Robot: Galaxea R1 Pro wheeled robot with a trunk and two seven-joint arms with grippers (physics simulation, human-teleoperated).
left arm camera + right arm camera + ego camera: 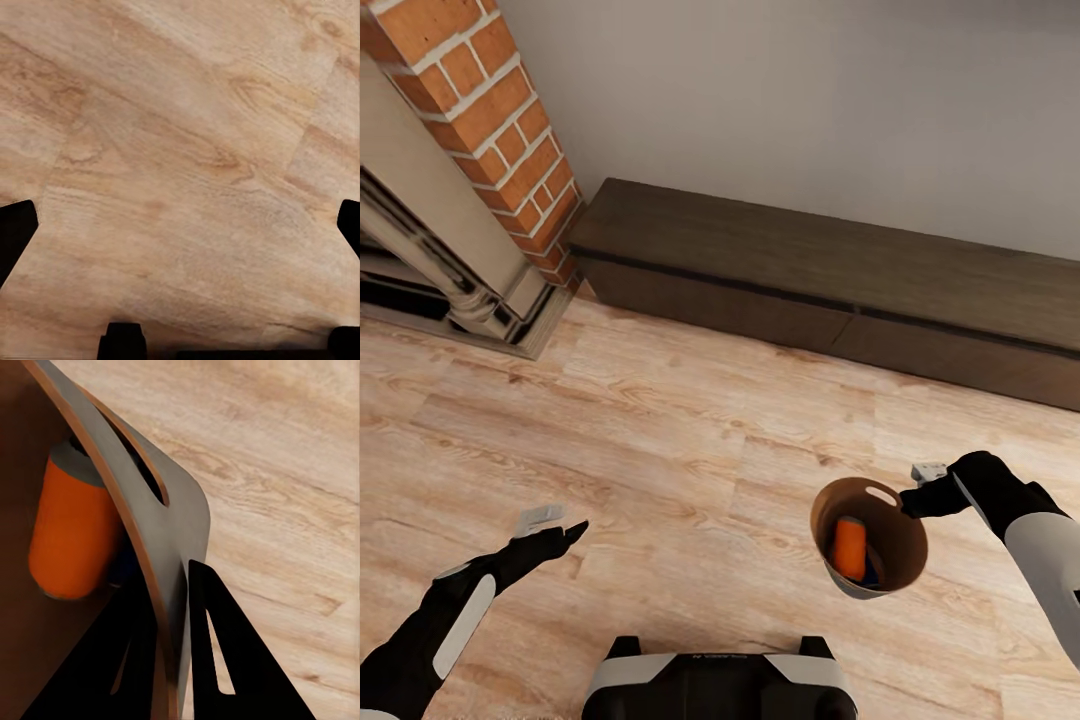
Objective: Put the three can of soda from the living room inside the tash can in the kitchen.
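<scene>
My base (718, 682) sits at 6 o'clock on the wood plank floor (690, 440). At 8 o'clock my left end effector (572, 530) hangs over bare planks, its fingers (15, 232) spread apart and holding nothing. At 4 o'clock my right end effector (912, 503) pinches the rim of the trash can (895, 580), one finger (225, 660) outside the wall. Inside lie an orange soda can (849, 548) and a blue can (872, 574) touching it. Farther, at 12 to 2 o'clock, a low dark cabinet (810, 270) lines the wall; the brick fireplace (480, 120) stands at 10 o'clock.
</scene>
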